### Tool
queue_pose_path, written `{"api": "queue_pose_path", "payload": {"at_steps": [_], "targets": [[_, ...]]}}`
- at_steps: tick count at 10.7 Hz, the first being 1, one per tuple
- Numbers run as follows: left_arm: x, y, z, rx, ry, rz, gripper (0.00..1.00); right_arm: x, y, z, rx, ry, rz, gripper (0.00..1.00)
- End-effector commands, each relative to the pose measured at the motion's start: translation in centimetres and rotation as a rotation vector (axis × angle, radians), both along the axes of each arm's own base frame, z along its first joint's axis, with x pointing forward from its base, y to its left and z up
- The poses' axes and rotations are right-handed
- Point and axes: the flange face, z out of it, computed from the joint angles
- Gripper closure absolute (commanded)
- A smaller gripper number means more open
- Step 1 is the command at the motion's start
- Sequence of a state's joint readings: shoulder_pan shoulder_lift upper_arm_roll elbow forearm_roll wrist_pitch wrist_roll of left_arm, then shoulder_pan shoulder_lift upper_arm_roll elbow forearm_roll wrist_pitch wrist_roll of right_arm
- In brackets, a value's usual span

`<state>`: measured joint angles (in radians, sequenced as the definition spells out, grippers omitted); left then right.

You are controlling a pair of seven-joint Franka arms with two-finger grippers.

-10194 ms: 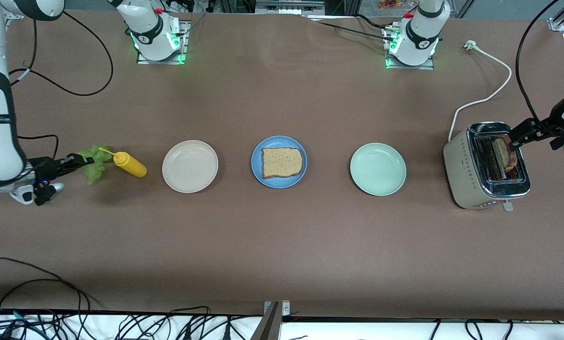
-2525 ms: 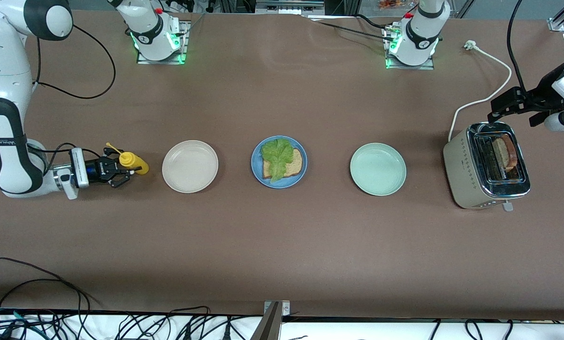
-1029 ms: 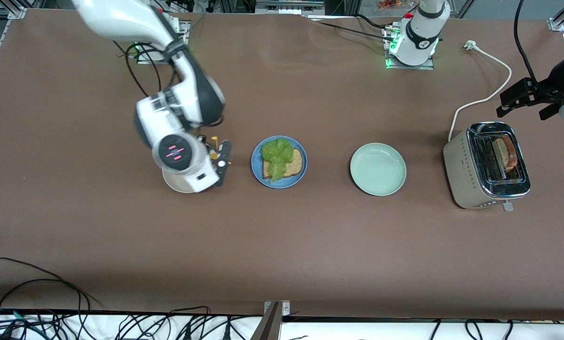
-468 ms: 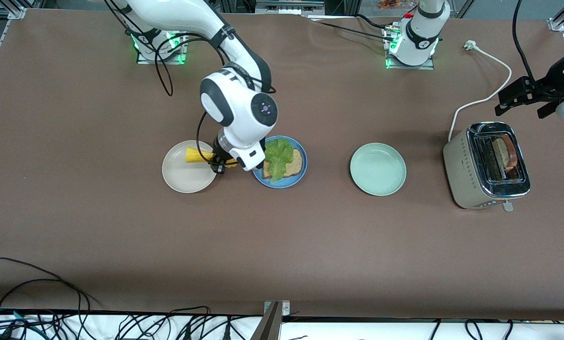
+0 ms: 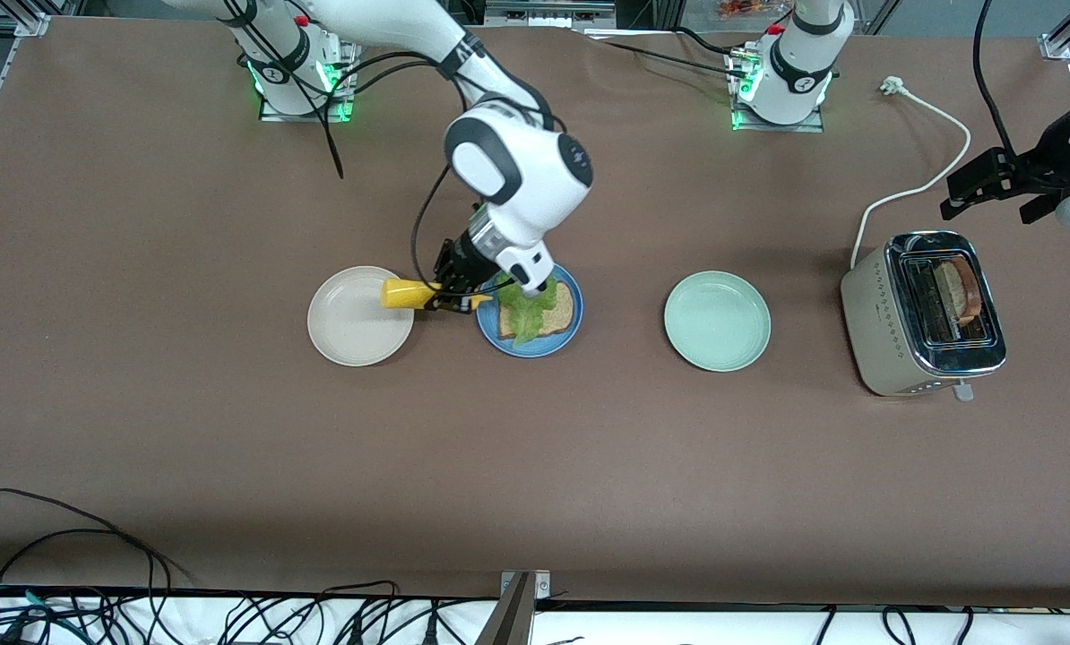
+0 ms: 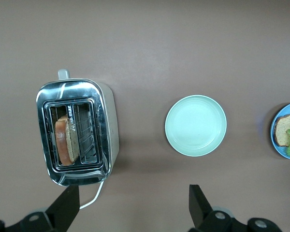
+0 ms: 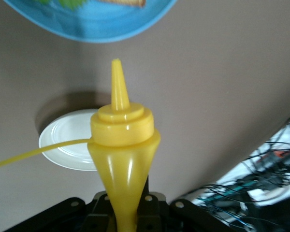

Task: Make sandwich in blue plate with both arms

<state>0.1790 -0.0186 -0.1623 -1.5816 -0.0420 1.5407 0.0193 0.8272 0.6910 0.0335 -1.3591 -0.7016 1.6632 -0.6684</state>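
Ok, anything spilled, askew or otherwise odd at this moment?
Nothing spilled. The lettuce lies crooked, hanging past the bread on the blue plate. The right gripper holds the mustard bottle sideways beside that plate. A slice still sits in the toaster; the left gripper waits open above it.

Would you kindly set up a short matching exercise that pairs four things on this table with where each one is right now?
Things:
1. lettuce leaf
2. mustard bottle
3. second bread slice
4. pale green plate

Places:
A. standing in the toaster slot
B. lying on the bread slice in the blue plate
C. gripped in the right hand
D. on the table between the blue plate and the toaster

Pairs: 1-B, 2-C, 3-A, 4-D
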Motion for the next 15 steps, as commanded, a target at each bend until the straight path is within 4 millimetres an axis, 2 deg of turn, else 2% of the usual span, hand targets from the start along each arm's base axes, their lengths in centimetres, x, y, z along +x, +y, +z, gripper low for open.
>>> {"api": "queue_pose_path", "payload": {"at_steps": [1,4,6,8,10,12,14,15], "targets": [[-1.6,0.4,0.3,-0.032,-0.013,0.007,0.00,-2.1,3.2,-1.2,-0.090,-0.084,0.091,0.86],[-1.3,0.4,-0.3,-0.037,-0.018,0.004,0.00,-2.9,3.9,-2.2,-0.129,-0.096,0.132,0.86],[-1.0,0.2,-0.5,-0.037,-0.025,-0.001,0.00,-4.6,4.9,-3.9,-0.220,-0.115,0.176,0.86],[-2.1,-0.2,0.4,-0.032,-0.014,-0.005,0.00,-5.1,5.0,-4.1,-0.245,-0.116,0.182,0.86],[-1.7,-0.1,-1.2,-0.019,0.000,-0.007,0.00,-5.9,5.2,-4.9,-0.275,-0.115,0.181,0.86],[-1.7,0.4,-1.3,-0.017,0.000,0.003,0.00,-5.3,5.0,-3.9,-0.275,-0.125,0.172,0.86],[-1.6,0.4,-1.3,-0.018,-0.003,0.003,0.00,-4.0,3.5,-0.9,-0.233,-0.106,0.109,0.86],[-1.5,0.4,-1.2,-0.017,-0.015,0.002,0.00,-2.5,2.7,1.0,-0.164,-0.085,0.045,0.86]]}}
